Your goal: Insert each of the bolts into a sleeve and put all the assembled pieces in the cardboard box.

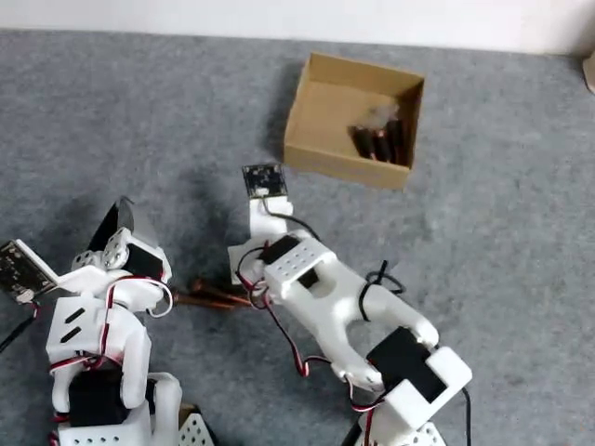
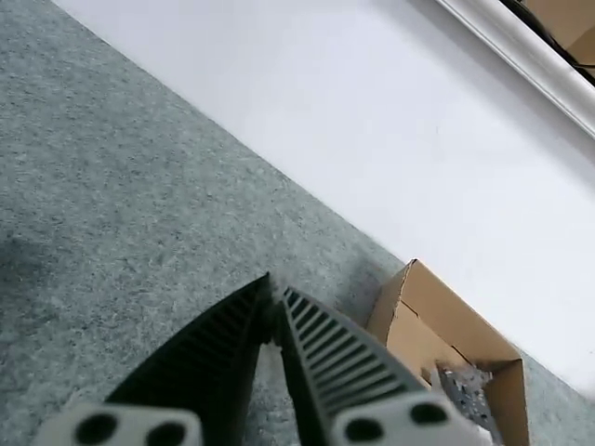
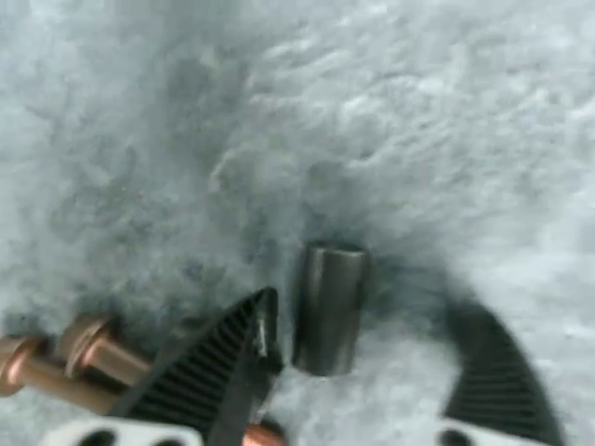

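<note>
Straddles dark sleeve (image 3: 332, 307), flat on grey tabletop (image 1: 112, 111), w/ right gripper (image 3: 372, 339) spread apart, copper bolts (image 3: 88, 358) just beside. Holds left gripper (image 2: 276, 295) pinched together, raised off tabletop, over left side, about midway front to back. Has cardboard box (image 1: 344, 165) w/ assembled pcs (image 1: 379, 139) by far edge.

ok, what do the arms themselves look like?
Left arm and right arm: white printed shells, black servos, loose red, white and black wires. Fingers black, ribbed, tapered. Small circuit board at each wrist.
</note>
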You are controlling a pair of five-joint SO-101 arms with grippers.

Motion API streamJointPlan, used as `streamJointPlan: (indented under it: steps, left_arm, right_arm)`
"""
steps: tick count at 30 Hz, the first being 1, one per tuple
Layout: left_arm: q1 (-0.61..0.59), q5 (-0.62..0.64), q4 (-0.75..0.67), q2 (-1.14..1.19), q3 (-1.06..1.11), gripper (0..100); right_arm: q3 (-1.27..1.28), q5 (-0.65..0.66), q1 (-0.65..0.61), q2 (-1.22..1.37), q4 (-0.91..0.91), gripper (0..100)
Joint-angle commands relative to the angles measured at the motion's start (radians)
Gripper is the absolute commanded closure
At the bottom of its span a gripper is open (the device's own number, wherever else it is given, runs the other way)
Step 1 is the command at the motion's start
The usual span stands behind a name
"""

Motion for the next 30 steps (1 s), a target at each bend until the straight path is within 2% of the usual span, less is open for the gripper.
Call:
streamJointPlan:
  steps: [1,12,14,17,23,27,30]
  left_arm:
    - [-0.007,-0.005,-0.002,0.012,-0.038,99]
    - [-0.007,-0.005,0.000,0.012,-0.036,99]
    - [-0.007,-0.005,0.000,0.012,-0.036,99]
    - [-0.007,-0.005,-0.002,0.007,-0.016,99]
    - [-0.007,-0.005,-0.003,0.010,-0.010,99]
    - [-0.004,0.002,-0.011,0.013,-0.004,99]
    - [0.027,0.025,-0.064,0.056,0.031,99]
  right_arm:
    - [-0.024,0.017,-0.002,0.005,-0.024,94.0]
    - [-0.018,0.018,0.005,0.004,-0.024,96.6]
    - [-0.018,0.021,0.005,-0.001,-0.019,99.7]
    - [-0.016,0.080,-0.001,-0.039,-0.018,99.4]
    - [0.070,0.143,-0.004,-0.335,0.064,99.4]
    - [0.173,0.259,0.025,-0.573,0.097,99.4]
    - [0.214,0.344,0.099,-0.728,0.159,99.4]
